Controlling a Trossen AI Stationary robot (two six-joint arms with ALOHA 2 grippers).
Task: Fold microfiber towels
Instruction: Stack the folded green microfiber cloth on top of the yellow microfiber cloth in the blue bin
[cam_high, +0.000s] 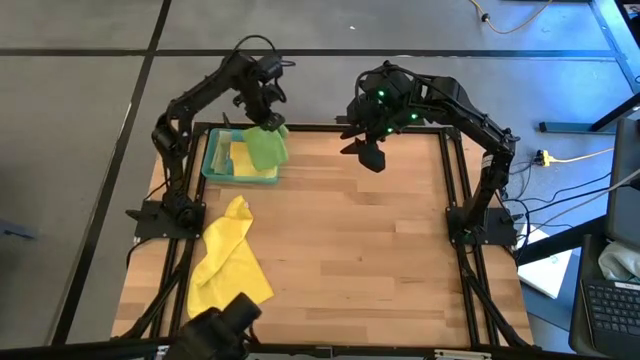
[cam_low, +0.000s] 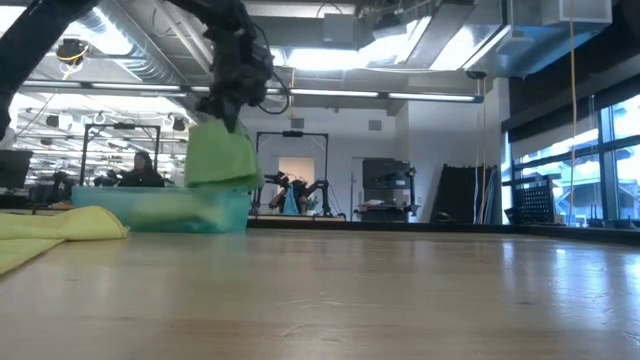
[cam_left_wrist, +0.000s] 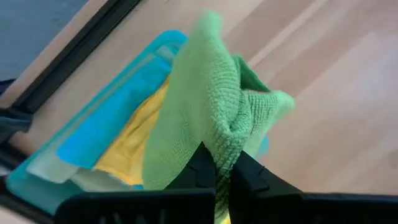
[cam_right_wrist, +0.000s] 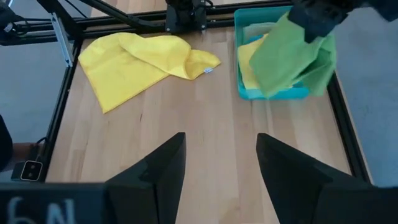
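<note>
My left gripper (cam_high: 262, 117) is shut on a bright green towel (cam_high: 266, 146) that hangs above the right end of the translucent teal tray (cam_high: 214, 165) at the far left of the table. In the tray lie a teal towel (cam_left_wrist: 106, 127), a yellow towel (cam_left_wrist: 134, 146) and a pale one (cam_left_wrist: 93, 180). A second yellow towel (cam_high: 226, 257) lies crumpled on the table near the left edge. My right gripper (cam_high: 368, 153) is open and empty, raised over the far middle of the table. My left gripper pinches a bunched fold of the green towel (cam_left_wrist: 224, 152) between its two fingers, coming from above and pointing down. The towel hangs below the fingers in several slack layers, lifted over the tray (cam_low: 222, 150).
The black frame rails (cam_high: 455, 190) run along the table's sides and far edge. Bare wooden table (cam_high: 370, 240) spreads across the middle and right. A dark camera mount (cam_high: 225, 322) sits at the near edge.
</note>
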